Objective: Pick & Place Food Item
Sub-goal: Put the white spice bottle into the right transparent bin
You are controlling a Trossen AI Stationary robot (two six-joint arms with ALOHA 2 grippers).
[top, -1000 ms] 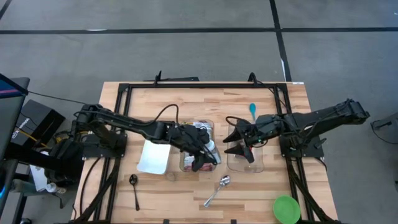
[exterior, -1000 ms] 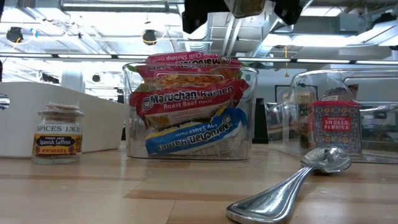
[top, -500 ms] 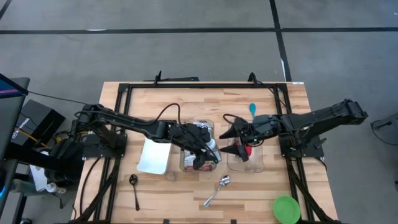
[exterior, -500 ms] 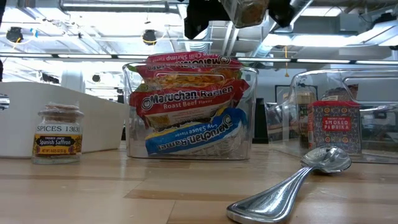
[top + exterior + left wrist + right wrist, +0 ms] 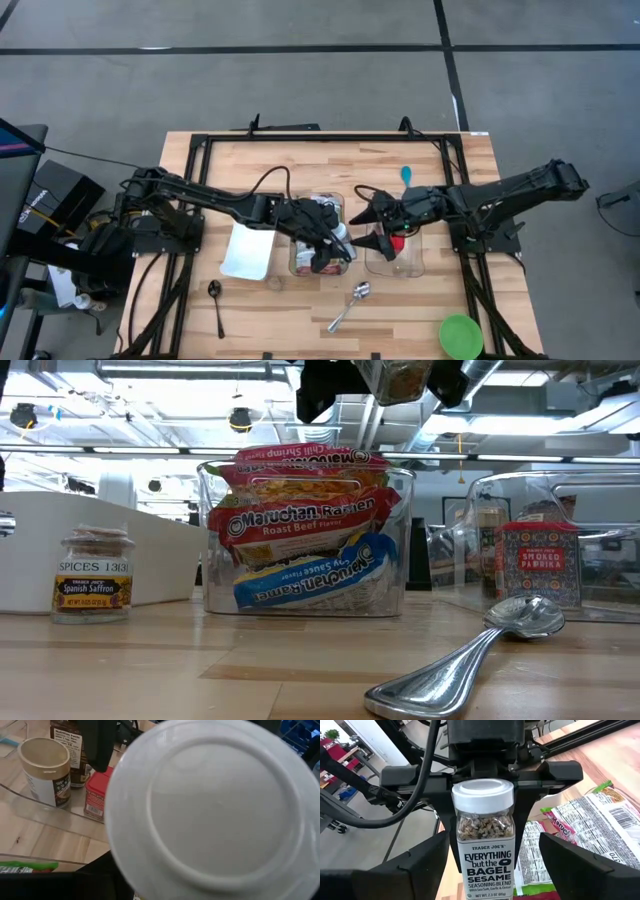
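A glass jar of Everything but the Bagel seasoning (image 5: 485, 835) with a white lid (image 5: 210, 805) is in the air over the clear bin of ramen packets (image 5: 305, 535). My left gripper (image 5: 338, 243) is shut on it. The jar's lower part shows at the top of the low view (image 5: 395, 375). My right gripper (image 5: 370, 229) is open. It faces the jar from the table's right, over the edge of the clear spice bin (image 5: 395, 265). Its two fingers (image 5: 420, 867) stand wide on either side of the jar, apart from it. My left gripper pinches the jar between its two fingers, which lie along the glass sides (image 5: 461, 832). The lid end points back toward the wrist. The jar is lifted clear of the bins and the table.
A saffron jar (image 5: 93, 575) and a metal spoon (image 5: 470, 660) lie on the table near the front. A white tray (image 5: 248, 252) is left of the ramen bin. A black spoon (image 5: 217, 300), a blue spoon (image 5: 406, 177) and a green bowl (image 5: 460, 335) are also there.
My right gripper has moved toward the table's left, closer to the jar, and has stayed open. The jar in my left gripper shows a little lower in the low view.
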